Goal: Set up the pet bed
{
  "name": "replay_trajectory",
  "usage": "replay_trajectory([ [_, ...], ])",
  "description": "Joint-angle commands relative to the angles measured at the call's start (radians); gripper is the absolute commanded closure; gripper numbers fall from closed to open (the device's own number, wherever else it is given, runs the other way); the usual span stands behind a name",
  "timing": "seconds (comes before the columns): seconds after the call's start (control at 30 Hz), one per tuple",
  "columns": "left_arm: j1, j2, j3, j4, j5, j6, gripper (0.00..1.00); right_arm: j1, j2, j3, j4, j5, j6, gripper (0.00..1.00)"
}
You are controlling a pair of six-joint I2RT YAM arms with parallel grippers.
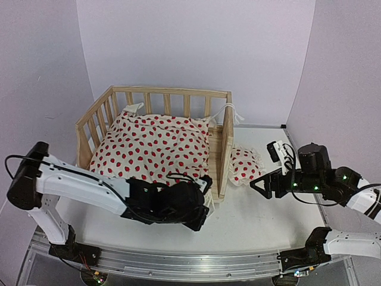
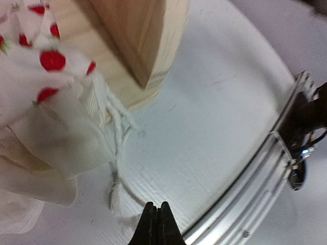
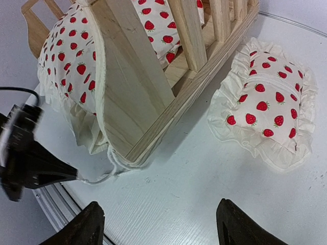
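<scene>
The pet bed point(image 1: 224, 134), a pine frame with slatted rails, stands at the table's middle left. Its strawberry-dotted ruffled cushion point(image 1: 155, 146) lies inside, and the front ruffle point(image 2: 61, 138) hangs over the open front edge. My left gripper point(image 1: 207, 210) is low at the bed's front right corner post point(image 2: 143, 41). In the left wrist view it point(image 2: 157, 206) is shut on a white tie string point(image 2: 127, 191) that runs back to the cushion. The right wrist view shows that string point(image 3: 97, 179) stretched from the post's foot. My right gripper point(image 3: 161, 219) hovers open over bare table, right of the bed.
A small strawberry-dotted pillow point(image 1: 244, 165) lies on the white table point(image 1: 256, 214) against the bed's right rail, and it also shows in the right wrist view point(image 3: 265, 102). A metal rail point(image 1: 178, 262) runs along the table's near edge, close in front of the left gripper.
</scene>
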Motion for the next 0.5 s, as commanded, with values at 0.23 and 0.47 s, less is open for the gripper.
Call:
replay_trajectory([
  [0.23,0.158,-0.356,-0.072,0.179,0.117,-0.007,1.0,-0.139,0.145,0.075,0.138,-0.125,0.027,0.24],
  [0.47,0.15,-0.299,-0.144,0.298,0.245,0.007,0.79,-0.209,0.182,0.055,0.161,-0.291,0.03,0.26],
])
